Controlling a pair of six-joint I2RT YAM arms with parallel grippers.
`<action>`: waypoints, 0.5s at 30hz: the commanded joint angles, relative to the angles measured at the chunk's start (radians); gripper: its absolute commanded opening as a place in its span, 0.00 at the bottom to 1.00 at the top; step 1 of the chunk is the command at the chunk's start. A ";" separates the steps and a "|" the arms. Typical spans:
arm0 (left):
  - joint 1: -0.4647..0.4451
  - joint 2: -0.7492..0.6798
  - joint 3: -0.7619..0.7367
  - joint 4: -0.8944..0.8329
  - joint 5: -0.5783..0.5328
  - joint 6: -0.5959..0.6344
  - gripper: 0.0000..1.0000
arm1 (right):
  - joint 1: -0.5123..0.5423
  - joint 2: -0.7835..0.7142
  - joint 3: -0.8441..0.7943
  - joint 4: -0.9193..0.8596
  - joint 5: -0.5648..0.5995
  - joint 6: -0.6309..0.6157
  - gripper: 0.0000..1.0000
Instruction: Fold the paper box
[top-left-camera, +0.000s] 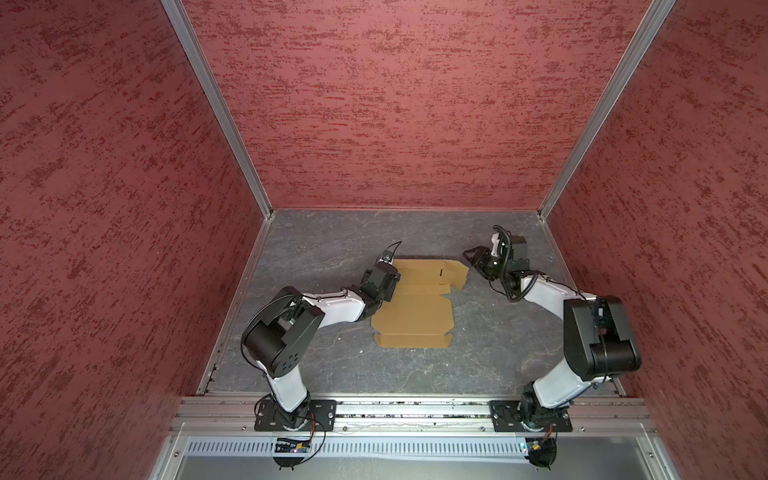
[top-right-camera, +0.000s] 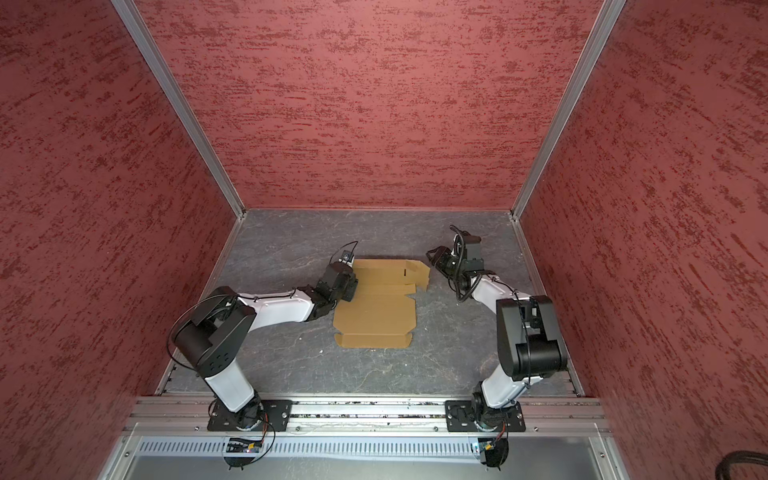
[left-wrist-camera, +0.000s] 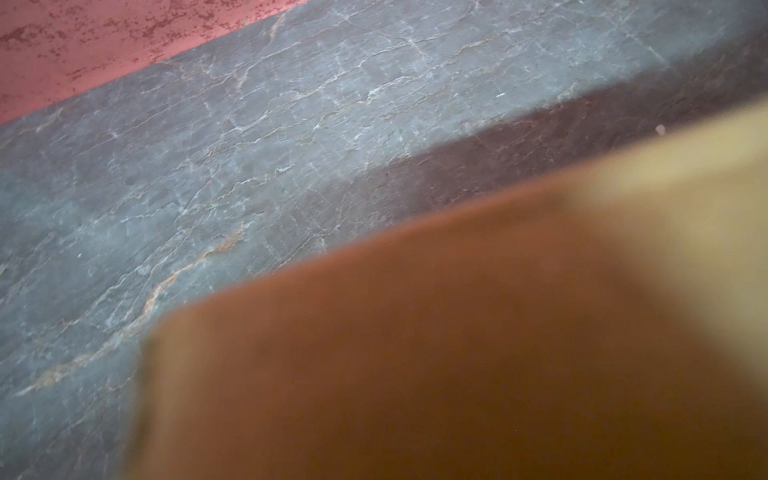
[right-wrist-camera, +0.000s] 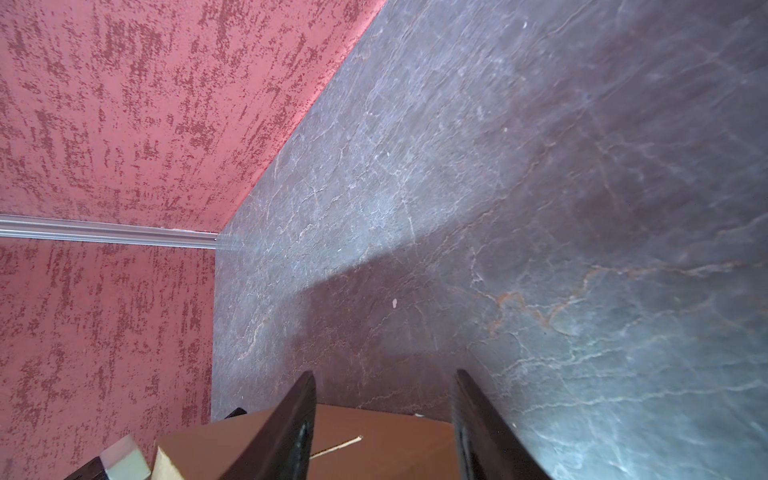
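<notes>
The paper box (top-left-camera: 415, 316) (top-right-camera: 374, 316) is a tan cardboard sheet lying mostly flat in the middle of the table. Its far right flap (top-left-camera: 455, 272) stands partly raised and has a small slot. My left gripper (top-left-camera: 391, 268) (top-right-camera: 352, 267) is at the sheet's far left corner. In the left wrist view blurred cardboard (left-wrist-camera: 457, 353) fills the lower part and hides the jaws. My right gripper (top-left-camera: 471, 259) (top-right-camera: 434, 255) hovers just right of the raised flap. Its fingers (right-wrist-camera: 299, 415) stand apart, with the cardboard's edge (right-wrist-camera: 374, 449) showing between them and nothing gripped.
The grey stone-patterned table (top-left-camera: 316, 257) is enclosed by red textured walls (top-left-camera: 374, 104) on three sides, with aluminium corner posts (top-left-camera: 216, 104). A metal rail (top-left-camera: 415, 411) carrying both arm bases runs along the front edge.
</notes>
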 joint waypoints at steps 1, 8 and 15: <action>-0.024 -0.051 -0.010 -0.027 -0.054 -0.051 0.66 | -0.001 0.007 -0.001 0.034 -0.021 -0.018 0.53; -0.056 -0.109 -0.049 -0.044 -0.122 -0.115 0.74 | -0.002 0.007 0.005 0.039 -0.034 -0.019 0.53; -0.083 -0.177 -0.081 -0.074 -0.146 -0.168 0.76 | -0.002 0.005 0.024 0.020 -0.046 -0.031 0.53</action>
